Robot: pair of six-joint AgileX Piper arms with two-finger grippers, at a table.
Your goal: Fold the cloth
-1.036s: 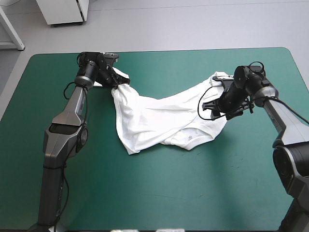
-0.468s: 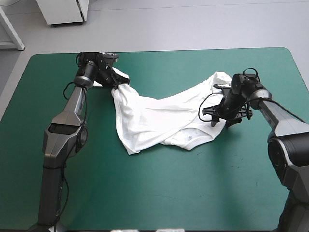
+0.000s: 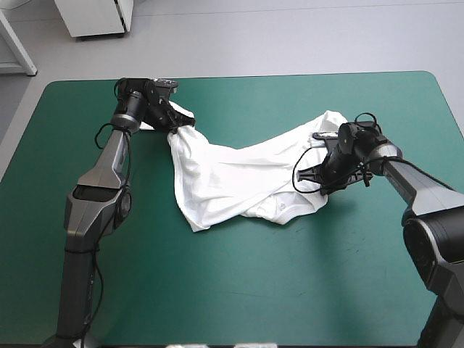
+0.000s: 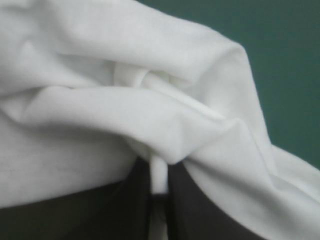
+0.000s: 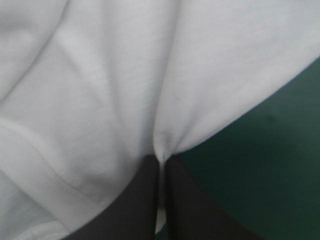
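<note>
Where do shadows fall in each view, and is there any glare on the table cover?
High view: even light, no strong glare on the teal-green cover; faint shadows along the near edge of the T-shirt, beside the left arm and below the right gripper. Left wrist view: folds shade the T-shirt above the jaws. Right wrist view: the cover beside the T-shirt lies in dark shade.

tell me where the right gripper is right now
In the high view the right gripper is over the right half of the table, shut on the T-shirt at its right edge.
</note>
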